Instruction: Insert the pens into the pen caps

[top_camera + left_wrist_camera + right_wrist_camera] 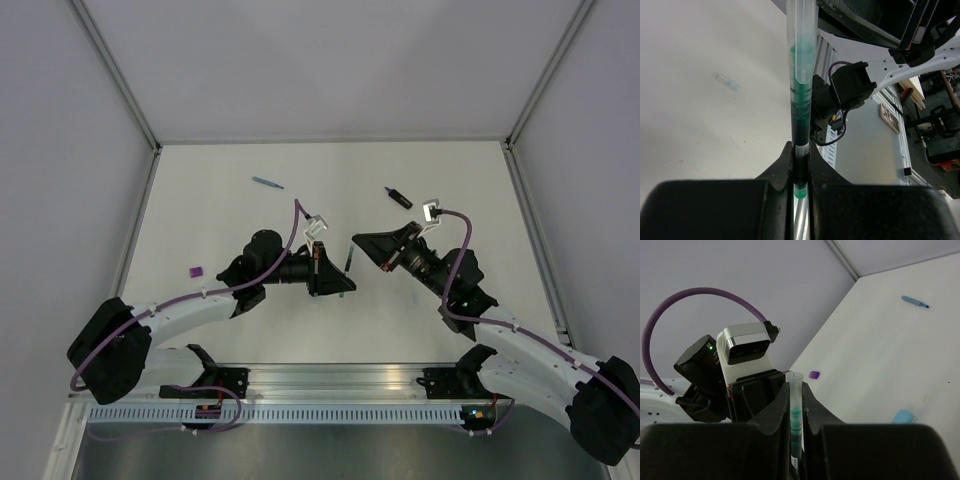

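Note:
My left gripper is shut on the lower barrel of a thin dark pen with a green end. A clear cap sits over the pen's green tip. My right gripper is shut on that clear cap. In the top view the two grippers meet mid-table, left and right, with the pen between them. On the table lie a thin blue pen, a black-and-purple marker, a purple cap and a pale-blue cap. The pale-blue cap lies near the right gripper.
The white table is bounded by metal-framed walls at the left, back and right. The arm bases and a slotted rail run along the near edge. The left wrist camera sits just behind the cap in the right wrist view.

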